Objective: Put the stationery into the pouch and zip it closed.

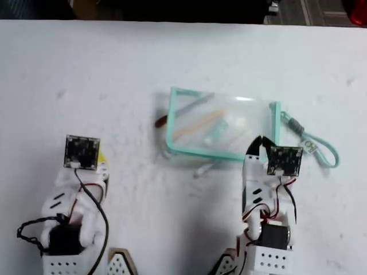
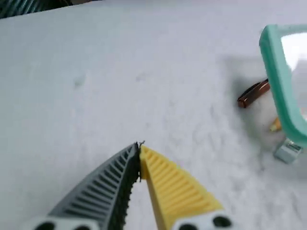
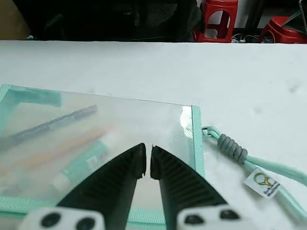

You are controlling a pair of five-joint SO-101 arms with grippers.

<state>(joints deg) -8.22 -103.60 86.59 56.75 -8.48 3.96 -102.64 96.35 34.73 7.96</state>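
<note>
High view: pouch (image 1: 221, 126) noted at centre, pencil (image 1: 198, 121) inside. Right gripper (image 1: 256, 143) pressed together at its lower right edge. Left gripper (image 2: 139, 146) pressed together, lower left.

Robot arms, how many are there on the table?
2. The left arm sits near the table's front edge, left end effector above bare table. The right arm sits beside it, right end effector over the pouch's near corner.

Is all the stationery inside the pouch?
Not fully: a brown pen end sticks out past the pouch's teal edge, seen from the high and left wrist views.
</note>
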